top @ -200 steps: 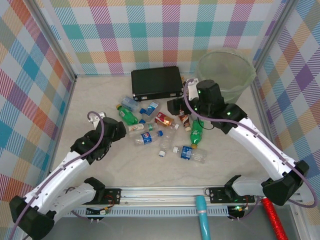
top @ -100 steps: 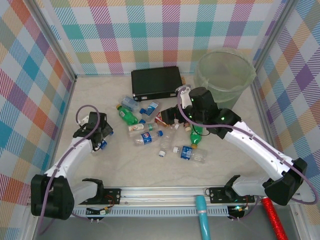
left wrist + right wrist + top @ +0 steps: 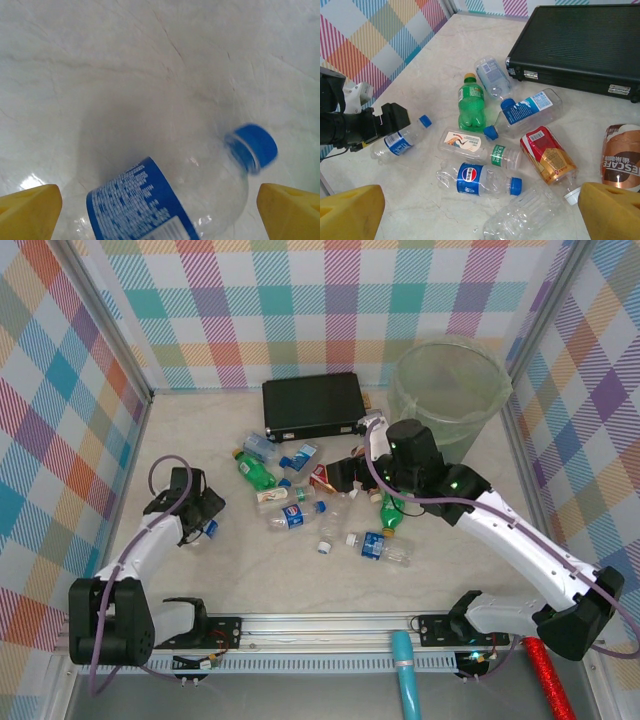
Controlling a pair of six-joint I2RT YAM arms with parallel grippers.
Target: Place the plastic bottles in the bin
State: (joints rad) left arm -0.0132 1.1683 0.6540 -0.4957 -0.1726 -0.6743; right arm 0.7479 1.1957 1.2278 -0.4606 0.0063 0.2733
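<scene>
Now, left claw [image 3: 160,212] and right claw [image 3: 480,212] gape over marbled table [image 3: 260,580] between plaid walls [image 3: 300,310].

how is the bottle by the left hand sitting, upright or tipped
Tipped: the bottle lies on its side on the table, cap pointing sideways.

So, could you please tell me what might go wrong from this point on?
1. The blue-capped bottle lies on its side between the fingertips of the open left gripper; it may roll or squirt out when they close.
2. The bin stands at the far right, beyond the right arm; carrying the bottle there could make the arms collide.
3. Before the open right gripper, the Pepsi bottle and its neighbours lie crowded, so a grasp may shove others.
</scene>
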